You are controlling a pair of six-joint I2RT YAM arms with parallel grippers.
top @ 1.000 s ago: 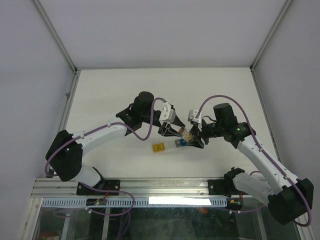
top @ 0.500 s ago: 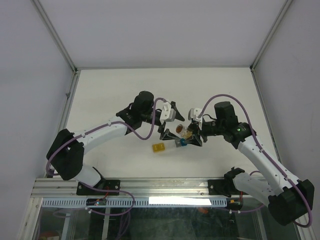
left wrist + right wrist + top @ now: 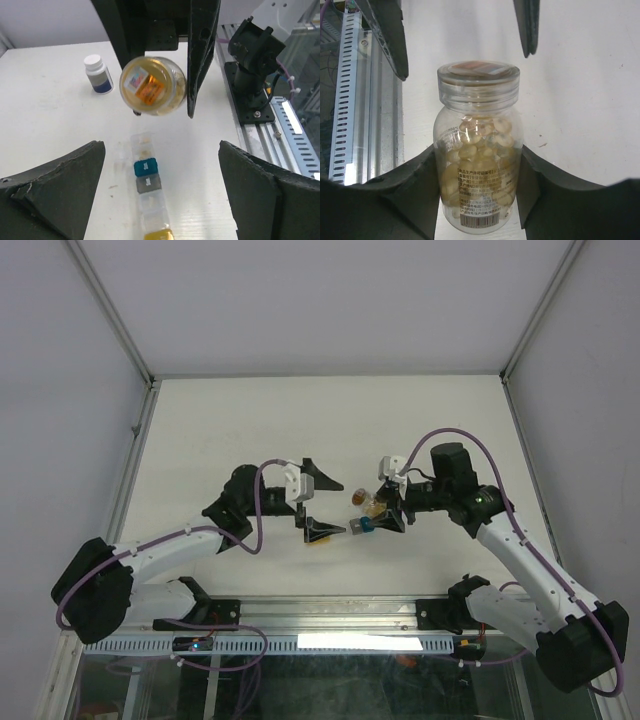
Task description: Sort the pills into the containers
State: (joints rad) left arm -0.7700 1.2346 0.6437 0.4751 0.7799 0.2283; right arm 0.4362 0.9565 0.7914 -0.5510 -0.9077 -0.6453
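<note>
While the containers (image 3: 146, 168) lie in a strip near the middle of the worktop (image 3: 45, 120), the pills (image 3: 472, 152) sit inside a capped vial (image 3: 152, 86). The right fingers (image 3: 385, 200) hold the vial above the strip's right end. The left fingers (image 3: 55, 190) gape wide at the strip's left end, holding nothing. A white-capped bottle (image 3: 98, 74) stands on the strip's far side.

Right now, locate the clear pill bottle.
Top view, right of centre: the clear pill bottle sits in the right gripper, near the pill-box strip.
</note>
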